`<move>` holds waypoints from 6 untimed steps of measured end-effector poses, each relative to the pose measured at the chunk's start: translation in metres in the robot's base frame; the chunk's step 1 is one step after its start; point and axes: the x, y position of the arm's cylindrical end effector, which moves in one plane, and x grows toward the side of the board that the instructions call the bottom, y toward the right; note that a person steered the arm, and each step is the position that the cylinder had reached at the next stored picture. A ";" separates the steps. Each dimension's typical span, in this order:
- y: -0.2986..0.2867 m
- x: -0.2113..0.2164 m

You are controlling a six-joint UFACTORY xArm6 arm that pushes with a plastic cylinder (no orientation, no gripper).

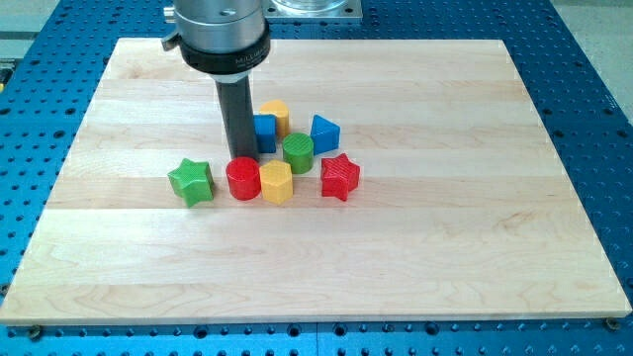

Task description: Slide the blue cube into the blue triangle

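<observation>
While my tip (241, 155), having no jaws, is touching the blue cube (264, 133) on its left, the green cylinder (298, 151) is sitting between this cube and the blue triangle (324, 133), with the yellow block (276, 114) just behind.

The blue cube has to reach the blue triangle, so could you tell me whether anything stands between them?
Partly. The blue cube sits right beside my tip, on its left. Between it and the blue triangle, the yellow block and green cylinder flank a narrow gap, so either could be clipped.
</observation>
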 end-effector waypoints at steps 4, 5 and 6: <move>0.050 -0.038; 0.088 -0.038; 0.107 -0.038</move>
